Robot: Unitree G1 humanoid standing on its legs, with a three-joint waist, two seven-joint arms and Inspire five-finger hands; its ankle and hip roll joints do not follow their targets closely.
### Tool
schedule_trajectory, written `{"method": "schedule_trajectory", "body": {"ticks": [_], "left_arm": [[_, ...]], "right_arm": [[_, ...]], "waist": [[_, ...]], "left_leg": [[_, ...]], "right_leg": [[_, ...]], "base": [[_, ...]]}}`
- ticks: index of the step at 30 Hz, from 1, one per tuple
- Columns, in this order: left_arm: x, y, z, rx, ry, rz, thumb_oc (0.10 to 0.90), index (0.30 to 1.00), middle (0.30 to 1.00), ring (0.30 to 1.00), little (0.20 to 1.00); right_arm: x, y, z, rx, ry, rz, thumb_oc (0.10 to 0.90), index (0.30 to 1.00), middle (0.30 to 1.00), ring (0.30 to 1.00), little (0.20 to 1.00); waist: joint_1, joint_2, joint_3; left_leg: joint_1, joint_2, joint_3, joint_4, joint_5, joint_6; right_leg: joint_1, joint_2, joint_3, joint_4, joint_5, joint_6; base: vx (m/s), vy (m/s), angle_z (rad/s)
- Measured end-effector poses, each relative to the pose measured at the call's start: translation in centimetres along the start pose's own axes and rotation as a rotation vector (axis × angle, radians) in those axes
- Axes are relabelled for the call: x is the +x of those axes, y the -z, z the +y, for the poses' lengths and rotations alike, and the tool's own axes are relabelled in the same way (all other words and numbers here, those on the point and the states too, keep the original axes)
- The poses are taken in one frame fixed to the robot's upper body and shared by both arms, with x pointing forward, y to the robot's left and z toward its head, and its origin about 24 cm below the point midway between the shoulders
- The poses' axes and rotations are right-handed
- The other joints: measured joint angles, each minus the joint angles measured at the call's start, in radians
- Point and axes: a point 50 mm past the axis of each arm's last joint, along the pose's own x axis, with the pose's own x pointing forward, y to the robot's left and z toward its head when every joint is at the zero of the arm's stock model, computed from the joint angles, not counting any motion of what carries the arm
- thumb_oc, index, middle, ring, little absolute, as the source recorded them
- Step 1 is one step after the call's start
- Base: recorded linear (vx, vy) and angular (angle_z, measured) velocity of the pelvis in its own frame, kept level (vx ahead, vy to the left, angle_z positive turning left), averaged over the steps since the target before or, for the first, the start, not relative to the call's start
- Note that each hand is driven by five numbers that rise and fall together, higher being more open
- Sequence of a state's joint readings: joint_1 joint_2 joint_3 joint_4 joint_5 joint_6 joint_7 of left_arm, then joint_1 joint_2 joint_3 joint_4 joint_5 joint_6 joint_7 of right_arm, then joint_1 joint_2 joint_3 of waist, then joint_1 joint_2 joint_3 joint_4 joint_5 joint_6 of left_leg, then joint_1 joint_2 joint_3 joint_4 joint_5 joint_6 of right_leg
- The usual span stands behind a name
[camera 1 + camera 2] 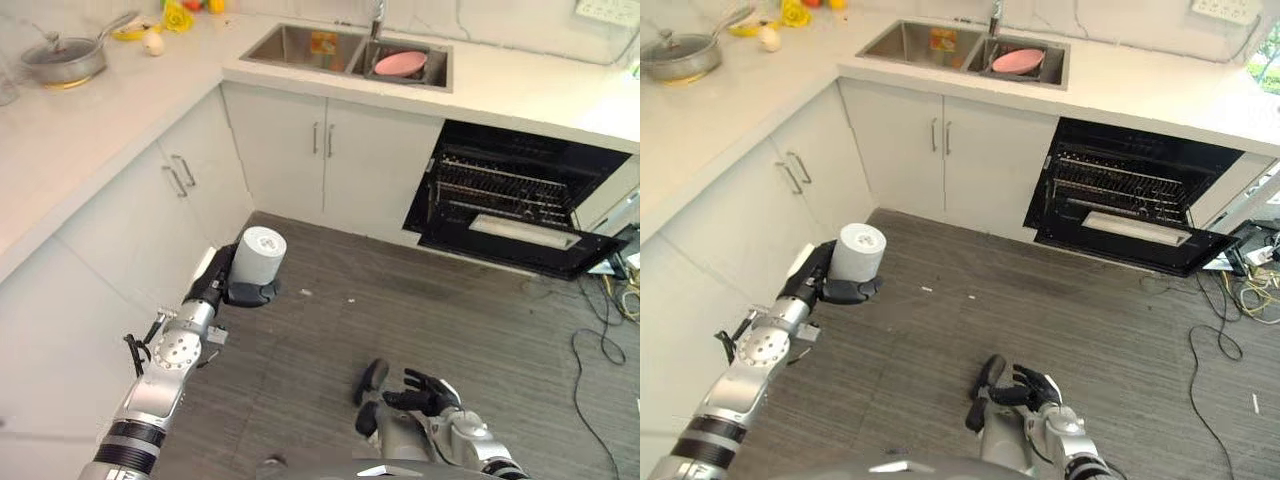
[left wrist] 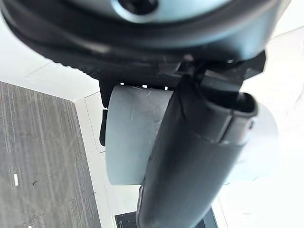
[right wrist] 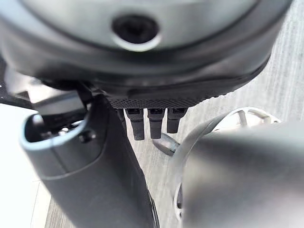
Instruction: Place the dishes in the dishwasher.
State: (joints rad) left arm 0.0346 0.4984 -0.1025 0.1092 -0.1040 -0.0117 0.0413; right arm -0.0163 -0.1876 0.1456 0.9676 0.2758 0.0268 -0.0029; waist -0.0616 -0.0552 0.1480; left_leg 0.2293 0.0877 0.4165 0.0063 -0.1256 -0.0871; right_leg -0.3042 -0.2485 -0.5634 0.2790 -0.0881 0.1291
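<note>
Grey and cylindrical, a cup (image 1: pixel 260 255) is held upside down in the left hand (image 1: pixel 222 285), whose fingers and thumb are curled round its lower wall; in the left wrist view the thumb (image 2: pixel 190 166) is seen lying across the cup's side. No writing can be read on the cup. It is carried above the dark wood-grain floor (image 1: pixel 420 320), beside the white cabinets (image 1: pixel 150 200) and well apart from the dishwasher (image 1: pixel 520 195), whose door is dropped open with wire racks seen inside. A pink plate (image 1: pixel 400 63) lies in the sink (image 1: pixel 300 45). A lidded pan (image 1: pixel 62 58) stands on the countertop (image 1: pixel 100 110). The right hand (image 1: pixel 425 392) is held low over the floor, fingers relaxed and grasping nothing.
</note>
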Motion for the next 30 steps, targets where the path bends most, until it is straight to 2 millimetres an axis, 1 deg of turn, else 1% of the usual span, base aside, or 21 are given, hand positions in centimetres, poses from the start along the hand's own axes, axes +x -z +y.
{"method": "schedule_trajectory", "body": {"ticks": [1,2,3,4,6,7,8,9,12,13,14,15,17,18,20,21,23,24,26,28,30], "left_arm": [[-0.3,0.4,-0.7,-0.019,0.015,0.015,0.4,0.3,0.3,0.3,0.3],[-0.5,0.8,-1.3,-0.039,0.026,0.027,0.4,0.3,0.3,0.3,0.3],[-0.2,0.7,-1.3,-0.038,0.032,0.027,0.4,0.3,0.3,0.3,0.3],[-0.3,0.8,-1.4,-0.041,0.033,0.03,0.4,0.3,0.3,0.3,0.3],[-0.2,0.5,-1.6,-0.044,0.045,0.017,0.4,0.3,0.3,0.3,0.3],[-0.1,0.4,-1.5,-0.04,0.041,0.013,0.4,0.3,0.3,0.3,0.3],[0.1,0.1,-1.5,-0.035,0.039,0.003,0.4,0.3,0.3,0.3,0.3],[0.4,-0.2,-1.4,-0.031,0.036,-0.009,0.4,0.3,0.3,0.3,0.3],[0.5,-0.5,-1.7,-0.031,0.046,-0.018,0.4,0.3,0.3,0.3,0.3],[0.6,-0.5,-1.8,-0.03,0.051,-0.019,0.4,0.3,0.3,0.3,0.3],[0.5,-0.2,-1.8,-0.03,0.053,-0.009,0.4,0.3,0.3,0.3,0.3],[0.4,0.0,-1.8,-0.026,0.052,0.001,0.4,0.3,0.3,0.3,0.3],[0.4,0.5,-2.0,-0.026,0.06,0.024,0.4,0.3,0.3,0.3,0.3],[0.4,0.5,-2.1,-0.022,0.066,0.024,0.4,0.3,0.3,0.3,0.3],[0.4,0.3,-3.0,-0.027,0.099,0.016,0.4,0.3,0.3,0.3,0.3],[0.3,0.5,-3.1,-0.007,0.119,0.026,0.4,0.3,0.3,0.3,0.3],[0.4,0.4,-2.0,0.038,0.111,0.021,0.4,0.3,0.3,0.3,0.3],[0.6,0.2,-1.6,0.058,0.106,0.019,0.4,0.3,0.3,0.3,0.3],[1.1,-0.4,-1.4,0.064,0.106,-0.001,0.4,0.3,0.3,0.3,0.3],[1.6,-1.2,-1.4,0.067,0.11,-0.028,0.4,0.3,0.3,0.3,0.3],[1.7,-1.5,-1.2,0.069,0.11,-0.041,0.4,0.3,0.3,0.3,0.3]], "right_arm": [[-0.3,0.8,-0.8,-0.005,0.018,0.019,0.8,0.9,0.9,0.9,0.9],[-0.5,1.5,-1.6,-0.011,0.039,0.038,0.8,0.9,0.9,0.9,0.9],[-0.6,2.5,-1.8,-0.002,0.054,0.08,0.8,0.9,0.9,0.9,0.9],[-0.7,2.4,-2.2,-0.008,0.062,0.08,0.8,0.9,0.9,0.9,0.9],[-0.9,2.2,-3.8,-0.031,0.104,0.072,0.8,0.9,0.9,0.9,0.9],[-0.9,2.0,-4.2,-0.037,0.123,0.064,0.8,0.9,0.9,0.9,0.9],[-0.9,1.7,-4.2,-0.039,0.13,0.054,0.8,0.9,0.9,0.9,0.9],[-0.8,1.1,-4.2,-0.042,0.138,0.03,0.8,0.9,0.9,0.9,0.9],[-0.7,-0.4,-4.0,-0.051,0.132,-0.027,0.8,0.9,0.9,0.9,0.9],[-0.6,-0.8,-3.7,-0.056,0.12,-0.044,0.8,0.9,0.9,0.9,0.9],[-0.5,-1.0,-3.3,-0.062,0.107,-0.049,0.8,0.9,0.9,0.9,0.9],[-0.3,-1.3,-2.9,-0.077,0.091,-0.054,0.8,0.9,0.9,0.9,0.9],[-0.4,-0.7,-3.0,-0.083,0.096,-0.037,0.8,0.9,0.9,0.9,0.9],[-0.4,-0.4,-3.1,-0.084,0.101,-0.031,0.8,0.9,0.9,0.9,0.9],[-0.9,0.7,-4.8,-0.115,0.139,0.005,0.8,0.9,0.9,0.9,0.9],[-1.2,2.1,-4.7,-0.112,0.146,0.05,0.8,0.9,0.9,0.9,0.9],[-1.2,3.0,-3.6,-0.094,0.11,0.079,0.8,0.9,0.9,0.9,0.9],[-1.1,3.0,-3.2,-0.085,0.099,0.075,0.8,0.9,0.9,0.9,0.9],[-1.0,2.9,-2.5,-0.042,0.095,0.06,0.8,0.9,0.9,0.9,0.9],[-0.6,0.8,-2.0,-0.035,0.072,-0.008,0.8,0.9,0.9,0.9,0.9],[-0.5,-2.2,-1.4,-0.041,0.028,-0.121,0.8,0.9,0.9,0.9,0.9]], "waist": [[-0.015,0.025,-0.027],[-0.021,0.057,-0.043],[-0.02,0.031,-0.039],[-0.01,0.039,-0.043],[-0.004,0.052,-0.046],[0.002,0.037,-0.044],[0.006,0.035,-0.046],[0.01,0.011,-0.039],[0.007,-0.003,-0.041],[0.004,-0.014,-0.034],[0.037,-0.027,-0.033],[0.052,-0.027,-0.015],[0.042,-0.012,-0.006],[0.04,-0.01,-0.005],[0.022,0.058,0.0],[0.024,0.049,-0.006],[0.029,-0.011,-0.03],[0.026,-0.021,-0.031],[-0.002,-0.01,-0.025],[0.007,0.03,0.011],[0.003,0.064,0.03]], "left_leg": [[-0.003,0.041,-0.015,0.047,-0.05,-0.026],[-0.001,0.087,-0.048,0.151,-0.08,-0.082],[-0.091,0.154,-0.083,0.443,-0.085,-0.127],[-0.122,0.177,-0.112,0.541,-0.068,-0.166],[-0.242,0.217,-0.145,0.91,0.11,-0.173],[-0.269,0.202,-0.119,0.961,0.091,-0.162],[-0.283,0.178,-0.111,0.933,0.038,-0.129],[-0.307,0.148,-0.095,0.826,-0.01,-0.096],[-0.356,0.149,-0.104,0.501,-0.036,-0.061],[-0.371,0.145,-0.126,0.352,-0.015,-0.06],[-0.345,0.11,-0.263,0.14,0.036,-0.058],[-0.347,0.126,-0.306,0.058,0.108,-0.056],[-0.345,0.155,-0.43,-0.033,0.188,-0.071],[-0.351,0.164,-0.429,-0.042,0.2,-0.081],[-0.349,0.199,-0.401,-0.031,0.244,-0.034],[-0.329,0.184,-0.367,-0.019,0.336,-0.071],[-0.301,0.111,-0.302,-0.037,0.314,-0.027],[-0.289,0.088,-0.269,-0.04,0.304,-0.008],[-0.251,0.05,-0.231,-0.034,0.272,0.023],[-0.198,0.035,-0.137,-0.018,0.222,0.064],[-0.146,0.022,-0.065,-0.023,0.17,0.089]], "right_leg": [[0.015,0.035,0.004,0.016,0.038,-0.044],[0.042,0.066,0.002,0.04,0.047,-0.068],[0.089,0.091,0.022,0.022,0.073,-0.201],[0.114,0.11,0.021,0.009,0.065,-0.208],[0.206,0.178,0.044,-0.04,0.028,-0.245],[0.26,0.203,0.072,-0.093,0.023,-0.249],[0.294,0.211,0.078,-0.134,0.04,-0.257],[0.333,0.224,0.1,-0.184,0.048,-0.255],[0.388,0.251,0.142,-0.247,0.043,-0.242],[0.402,0.257,0.186,-0.259,0.035,-0.23],[0.419,0.254,0.244,-0.287,0.047,-0.222],[0.441,0.253,0.276,-0.287,0.043,-0.212],[0.505,0.257,0.332,-0.293,0.018,-0.172],[0.52,0.255,0.348,-0.3,0.011,-0.162],[0.565,0.27,0.376,-0.303,-0.019,-0.11],[0.584,0.231,0.406,-0.3,-0.037,-0.075],[0.534,0.136,0.396,-0.259,-0.028,-0.036],[0.516,0.113,0.394,-0.241,-0.017,-0.02],[0.496,0.058,0.376,-0.183,0.034,0.026],[0.387,0.009,0.405,0.019,0.06,0.047],[0.242,-0.045,0.359,0.223,0.118,0.088]], "base": [[0.56,-0.11,0.23],[0.51,-0.162,0.25],[0.51,-0.144,0.08],[0.46,-0.141,-0.26],[0.37,-0.027,-0.45],[0.34,0.137,-0.46],[0.33,0.227,-0.6],[0.29,0.268,-0.51],[0.3,0.32,-0.55],[0.3,0.302,-1.05],[0.3,0.292,-1.51],[0.38,0.297,-1.33],[0.33,0.28,-0.88],[0.34,0.35,-0.79],[0.31,0.371,-0.52],[0.26,0.371,-0.52],[0.22,0.362,-0.83],[0.24,0.451,-0.86],[0.25,0.56,-0.71],[0.15,0.403,-1.17],[0.16,0.245,-1.38]]}}
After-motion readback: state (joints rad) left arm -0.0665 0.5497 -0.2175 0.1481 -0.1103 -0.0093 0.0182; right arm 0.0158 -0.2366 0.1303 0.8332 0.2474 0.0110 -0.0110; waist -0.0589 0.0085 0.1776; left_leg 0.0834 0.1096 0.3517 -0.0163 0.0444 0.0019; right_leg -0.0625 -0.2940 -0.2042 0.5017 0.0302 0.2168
